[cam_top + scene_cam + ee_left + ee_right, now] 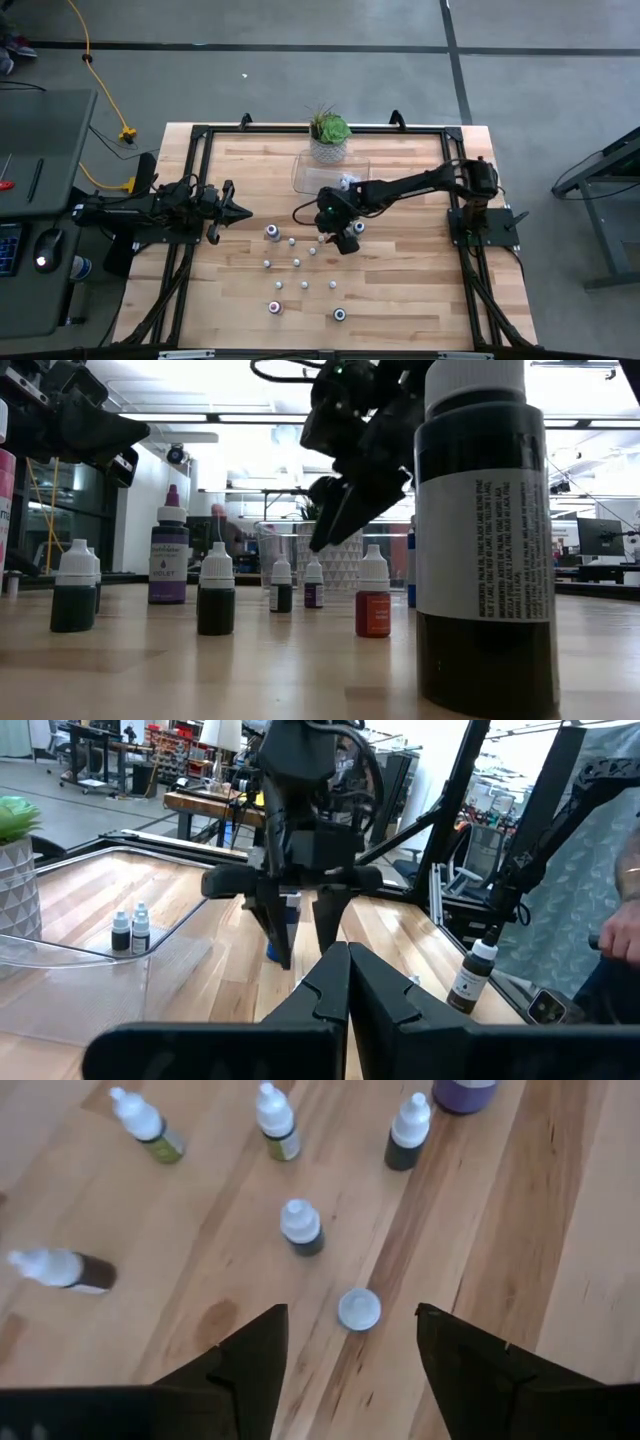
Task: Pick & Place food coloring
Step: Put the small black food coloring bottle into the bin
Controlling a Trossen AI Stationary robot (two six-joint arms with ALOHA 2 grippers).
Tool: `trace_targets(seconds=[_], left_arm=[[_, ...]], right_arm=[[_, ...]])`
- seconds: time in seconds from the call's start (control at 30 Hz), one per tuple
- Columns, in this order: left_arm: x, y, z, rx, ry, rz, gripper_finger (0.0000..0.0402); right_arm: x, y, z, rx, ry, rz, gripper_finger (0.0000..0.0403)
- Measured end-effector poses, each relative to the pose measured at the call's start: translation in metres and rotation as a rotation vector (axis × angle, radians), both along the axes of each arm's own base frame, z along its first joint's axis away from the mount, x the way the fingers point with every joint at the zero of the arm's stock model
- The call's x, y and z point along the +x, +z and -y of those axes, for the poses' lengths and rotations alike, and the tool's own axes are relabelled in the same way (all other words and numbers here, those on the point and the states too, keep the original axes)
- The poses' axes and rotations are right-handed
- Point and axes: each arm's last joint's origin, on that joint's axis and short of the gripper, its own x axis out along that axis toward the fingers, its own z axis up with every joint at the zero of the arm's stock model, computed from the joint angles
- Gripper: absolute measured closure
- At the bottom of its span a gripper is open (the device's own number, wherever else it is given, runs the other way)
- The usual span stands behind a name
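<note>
I've got the right pincer [350,1342] spread wide, empty, hovering above a white-capped food coloring bottle [358,1309] on the desk [560,1230]. Neighbour bottle [301,1227] stands near; an off-centre descent could topple either. Left pincer [232,208] closed, parked.

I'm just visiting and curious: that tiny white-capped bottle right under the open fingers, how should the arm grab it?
Best from straight above. The small bottle stands upright, its round white cap facing the right gripper, whose fingers are spread either side. Closing on the cap or the neck just below should work; neighbouring bottles stand clear.
</note>
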Motion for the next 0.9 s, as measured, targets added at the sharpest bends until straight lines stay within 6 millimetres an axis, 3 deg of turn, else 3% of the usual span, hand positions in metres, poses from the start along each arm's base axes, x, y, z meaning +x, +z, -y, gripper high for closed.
trace_targets(seconds=[0.43,0.9], left_arm=[[0.000,0.000,0.000,0.000,0.000,0.000,0.0401],[0.000,0.000,0.000,0.000,0.000,0.000,0.0401]], right_arm=[[0.008,-0.020,0.001,-0.045,-0.001,-0.007,0.0192],[0.008,-0.021,-0.006,-0.075,-0.007,-0.008,0.0209]])
